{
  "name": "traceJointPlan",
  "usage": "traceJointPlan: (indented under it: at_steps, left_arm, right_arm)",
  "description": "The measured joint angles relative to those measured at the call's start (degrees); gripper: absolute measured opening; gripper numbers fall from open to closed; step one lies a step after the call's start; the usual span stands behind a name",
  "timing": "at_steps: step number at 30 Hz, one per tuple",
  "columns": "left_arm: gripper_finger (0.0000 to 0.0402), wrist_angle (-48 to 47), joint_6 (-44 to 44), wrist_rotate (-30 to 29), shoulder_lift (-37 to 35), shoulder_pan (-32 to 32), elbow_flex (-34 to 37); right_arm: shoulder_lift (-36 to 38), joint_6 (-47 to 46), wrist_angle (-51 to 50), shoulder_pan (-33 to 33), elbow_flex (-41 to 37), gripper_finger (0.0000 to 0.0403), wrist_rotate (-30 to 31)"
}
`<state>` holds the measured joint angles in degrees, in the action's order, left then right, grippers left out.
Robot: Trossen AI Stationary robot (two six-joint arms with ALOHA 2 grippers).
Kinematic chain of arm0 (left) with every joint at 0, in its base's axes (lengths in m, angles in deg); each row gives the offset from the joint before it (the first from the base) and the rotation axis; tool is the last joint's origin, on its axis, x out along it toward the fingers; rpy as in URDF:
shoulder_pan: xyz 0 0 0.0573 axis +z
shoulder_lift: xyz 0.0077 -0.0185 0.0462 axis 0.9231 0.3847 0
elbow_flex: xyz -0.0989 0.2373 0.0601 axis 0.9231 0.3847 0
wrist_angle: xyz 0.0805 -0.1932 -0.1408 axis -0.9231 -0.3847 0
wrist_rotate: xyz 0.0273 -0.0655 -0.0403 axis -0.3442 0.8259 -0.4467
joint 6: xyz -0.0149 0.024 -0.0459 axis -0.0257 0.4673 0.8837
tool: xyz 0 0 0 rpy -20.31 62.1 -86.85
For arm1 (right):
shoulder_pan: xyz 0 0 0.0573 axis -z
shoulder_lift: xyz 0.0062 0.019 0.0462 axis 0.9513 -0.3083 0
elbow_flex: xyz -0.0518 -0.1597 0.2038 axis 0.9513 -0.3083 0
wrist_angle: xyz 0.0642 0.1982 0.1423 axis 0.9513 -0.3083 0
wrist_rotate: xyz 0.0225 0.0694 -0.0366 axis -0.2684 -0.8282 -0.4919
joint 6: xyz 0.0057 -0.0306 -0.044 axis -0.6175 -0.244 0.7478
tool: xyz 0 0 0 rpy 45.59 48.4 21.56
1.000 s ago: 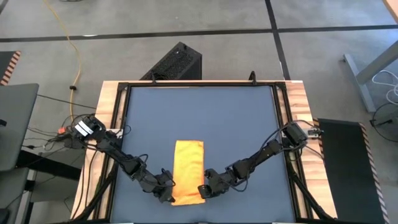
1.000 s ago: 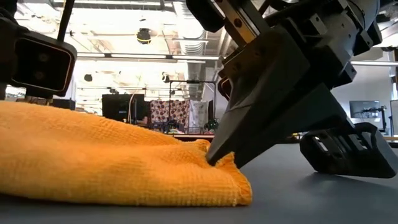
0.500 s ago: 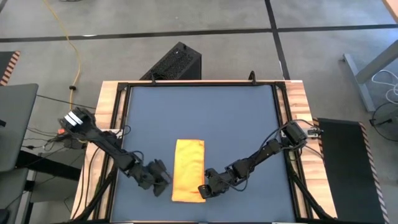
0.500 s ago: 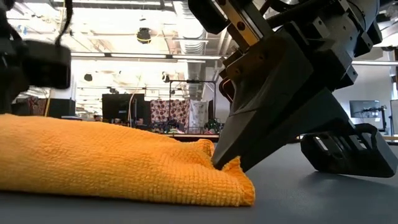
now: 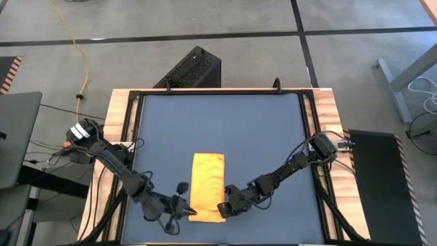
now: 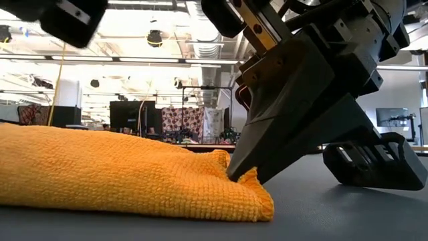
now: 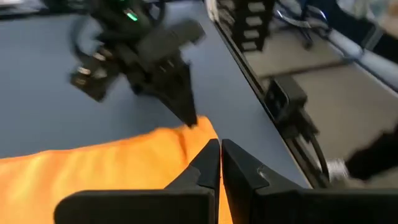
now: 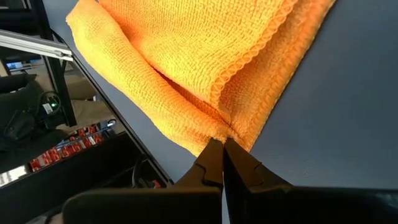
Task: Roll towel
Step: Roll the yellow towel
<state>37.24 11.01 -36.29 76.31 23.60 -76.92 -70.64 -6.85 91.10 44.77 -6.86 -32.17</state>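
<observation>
The left gripper (image 5: 183, 208), jaws clenched empty, has let go of the towel's (image 5: 207, 186) near-left corner and swung back beside it, while the right gripper (image 5: 222, 210) still pinches the near-right corner at six o'clock on the worktop (image 5: 273, 137), so rolling hasn't begun.

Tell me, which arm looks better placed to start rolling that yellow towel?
Probably the right gripper: its fingers are pinched shut on the towel's near corner. The left gripper sits shut at the opposite corner, apparently holding nothing.
</observation>
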Motion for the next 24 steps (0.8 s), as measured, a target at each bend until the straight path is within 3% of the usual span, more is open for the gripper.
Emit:
traceJointPlan:
  at_steps: [5, 9, 18, 24]
  left_arm:
    - [0.0024, -1.6, -1.88, 14.23, 0.46, 4.97, -0.13]
    - [0.0067, -5.59, -6.67, 21.15, 0.81, 6.31, -0.13]
    - [0.0175, -8.71, -15.51, 19.63, 1.7, 6.39, -0.22]
    - [0.0198, -6.1, -15.44, 19.37, 7.74, 4.4, -0.22]
  right_arm:
    - [0.0, 0.02, 0.14, 0.12, -0.03, 0.0017, -0.02]
    - [0.0, 0.02, 0.14, 0.14, -0.03, 0.0017, -0.02]
    - [0.0, -0.26, 0.14, 0.38, -0.03, 0.0017, -1.51]
    - [0.0, -0.31, 0.14, 0.54, -0.03, 0.0018, -1.53]
